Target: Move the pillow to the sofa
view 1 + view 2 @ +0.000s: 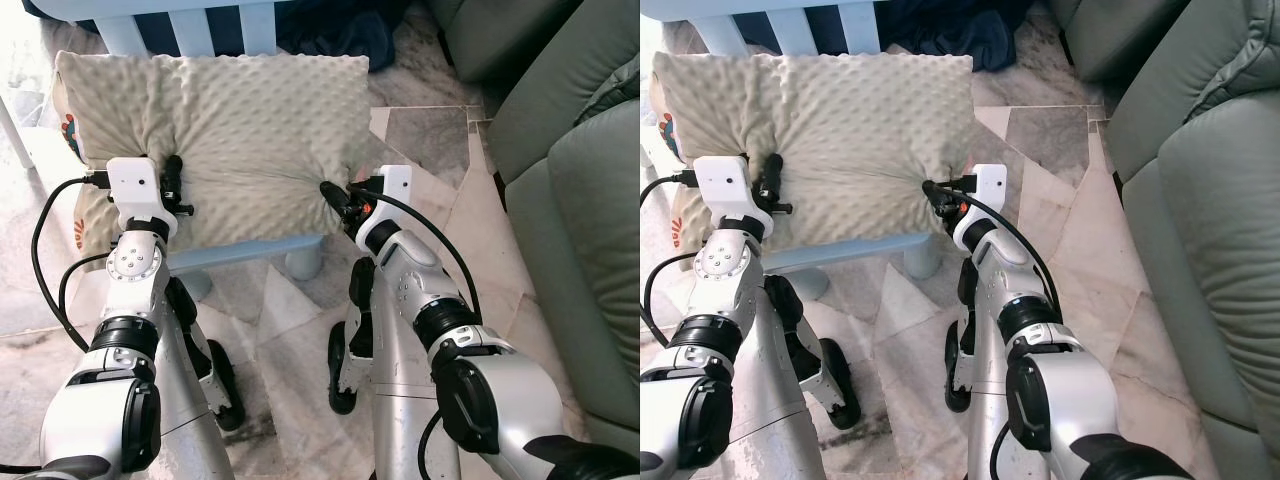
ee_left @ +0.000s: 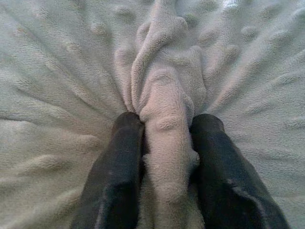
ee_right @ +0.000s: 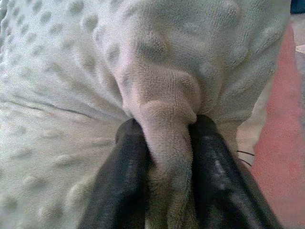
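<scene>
- Left hand [image 2: 167, 143] clamped on a pinched fold of the pillow [image 1: 250, 130], near edge.
- Right hand [image 3: 167, 143] same, pinching the pillow's corner beside it.
- Pillow lies on the light-blue bench [image 1: 240, 250] ahead of both hands.
- Step: grasp done. Next: lift together, turn right to the sofa [image 1: 580, 220].

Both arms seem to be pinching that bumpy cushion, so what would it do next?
Probably lift: the left end effector and right end effector each pinch a fold of the cream dotted fleece pillow, which still rests on the pale blue chair.
</scene>
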### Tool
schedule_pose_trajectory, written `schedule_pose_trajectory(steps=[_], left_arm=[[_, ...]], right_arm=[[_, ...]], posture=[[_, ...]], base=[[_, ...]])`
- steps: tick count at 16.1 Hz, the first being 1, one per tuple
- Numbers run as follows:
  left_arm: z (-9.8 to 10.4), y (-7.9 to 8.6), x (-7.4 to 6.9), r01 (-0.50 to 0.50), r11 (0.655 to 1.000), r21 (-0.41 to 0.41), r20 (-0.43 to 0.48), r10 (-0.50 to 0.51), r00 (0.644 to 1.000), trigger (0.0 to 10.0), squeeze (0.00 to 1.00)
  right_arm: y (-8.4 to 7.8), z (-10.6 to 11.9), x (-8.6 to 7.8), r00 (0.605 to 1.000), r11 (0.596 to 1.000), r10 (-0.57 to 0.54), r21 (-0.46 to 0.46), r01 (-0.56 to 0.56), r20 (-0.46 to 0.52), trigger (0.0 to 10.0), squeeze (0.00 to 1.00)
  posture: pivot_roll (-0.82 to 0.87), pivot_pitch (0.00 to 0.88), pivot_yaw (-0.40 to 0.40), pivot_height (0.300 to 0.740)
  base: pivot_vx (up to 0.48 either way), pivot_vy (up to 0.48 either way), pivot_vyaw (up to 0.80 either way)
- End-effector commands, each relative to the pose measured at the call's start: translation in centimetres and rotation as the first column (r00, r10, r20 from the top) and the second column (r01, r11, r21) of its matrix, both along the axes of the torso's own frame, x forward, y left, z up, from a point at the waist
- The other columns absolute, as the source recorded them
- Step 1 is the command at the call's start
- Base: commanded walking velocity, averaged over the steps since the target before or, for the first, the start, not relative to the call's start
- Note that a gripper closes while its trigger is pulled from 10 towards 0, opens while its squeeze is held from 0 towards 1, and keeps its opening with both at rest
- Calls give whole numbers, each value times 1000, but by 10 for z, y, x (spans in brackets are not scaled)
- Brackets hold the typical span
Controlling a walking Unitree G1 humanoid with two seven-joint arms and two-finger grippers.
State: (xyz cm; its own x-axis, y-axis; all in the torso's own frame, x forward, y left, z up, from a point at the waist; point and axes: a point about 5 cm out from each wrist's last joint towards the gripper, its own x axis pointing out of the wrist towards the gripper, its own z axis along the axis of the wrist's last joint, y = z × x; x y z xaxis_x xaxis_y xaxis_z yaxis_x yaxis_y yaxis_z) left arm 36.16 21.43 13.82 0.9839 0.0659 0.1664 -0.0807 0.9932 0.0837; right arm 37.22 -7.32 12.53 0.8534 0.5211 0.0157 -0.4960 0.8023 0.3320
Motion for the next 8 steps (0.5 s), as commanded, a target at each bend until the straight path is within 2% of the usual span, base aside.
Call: schedule_pose_trajectory(steps=[1,3,5,8], left_arm=[[-35,-6,-9,27,1000,-15,-152,-29,988,0,0],[-44,-7,-12,18,996,-82,-188,-33,982,0,0],[-44,-21,-14,129,991,-41,-177,-134,975,0,0],[-47,-26,-19,198,980,-29,-166,-200,966,0,0]], right_arm=[[1,-23,-9,995,999,26,-30,-29,-93,0,0],[1,-29,-12,993,1000,9,-21,-12,-122,0,0],[9,-33,-16,994,996,45,-68,-52,-102,0,0],[5,-34,-18,996,981,78,-173,-85,-50,0,0]], posture=[[-52,427,-123,473],[-46,361,-104,473],[-29,286,-84,473],[-24,187,-59,473]], base=[[0,0,0],[0,0,0],[0,0,0],[0,0,0]])
